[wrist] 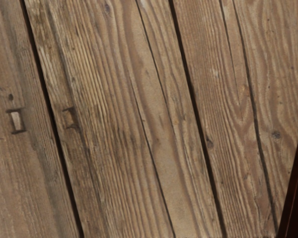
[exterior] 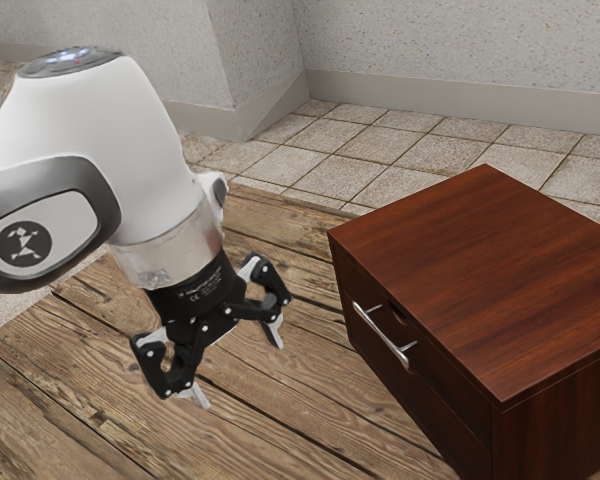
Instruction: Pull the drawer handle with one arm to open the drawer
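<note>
The jaws stand released, spread wide with nothing between them. The gripper [exterior: 238, 369] hangs tips-down over the planks [exterior: 90, 420], well above the wood and not touching anything. In the wrist view there is bare plank grain under the hand. A dark strip [wrist: 295, 198] at one corner is probably the cabinet's near edge, though too little of it shows to be sure.

Toward the exterior view's right, well apart from the fingers, is the handle [exterior: 385, 335]. It is a slim metal bar standing off the drawer [exterior: 372, 288] front of the cabinet [exterior: 490, 260]. The drawer front looks flush with the cabinet face, so it reads as shut.

The step in hand is the approach, with no grasp made. The next move calls for carrying the hand across to the bar and turning the wrist so the fingers face the drawer front rather than the floor. The open fingers then have to straddle the bar from two sides and close on it. After that comes a straight pull away from the cabinet, in line with the drawer's travel, so that the grip does not slip off the thin bar.
</note>
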Available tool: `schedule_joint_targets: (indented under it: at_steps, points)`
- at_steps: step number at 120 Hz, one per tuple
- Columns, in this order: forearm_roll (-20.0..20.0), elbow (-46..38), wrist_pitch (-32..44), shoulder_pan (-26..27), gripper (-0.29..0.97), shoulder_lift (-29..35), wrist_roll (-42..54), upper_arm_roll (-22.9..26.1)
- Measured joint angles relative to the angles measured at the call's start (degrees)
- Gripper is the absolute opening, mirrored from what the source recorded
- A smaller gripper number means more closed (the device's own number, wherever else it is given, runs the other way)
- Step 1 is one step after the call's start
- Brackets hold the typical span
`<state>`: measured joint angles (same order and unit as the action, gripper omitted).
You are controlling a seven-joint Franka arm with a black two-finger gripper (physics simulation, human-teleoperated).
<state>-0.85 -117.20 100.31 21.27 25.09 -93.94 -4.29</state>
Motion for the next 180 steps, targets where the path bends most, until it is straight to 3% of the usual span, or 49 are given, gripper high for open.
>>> schedule_joint_targets:
  at_steps: [57, 158, 180]
  points:
    - [2.30, -5.71, 18.26, 0.29, 0.68, -3.43, 0.81, 0.20]
    - [1.82, -3.45, 29.05, -0.51, 0.68, -12.28, 5.65, 0.16]
    - [2.05, -3.76, 29.97, -0.37, 0.45, -12.25, 6.10, 0.11]
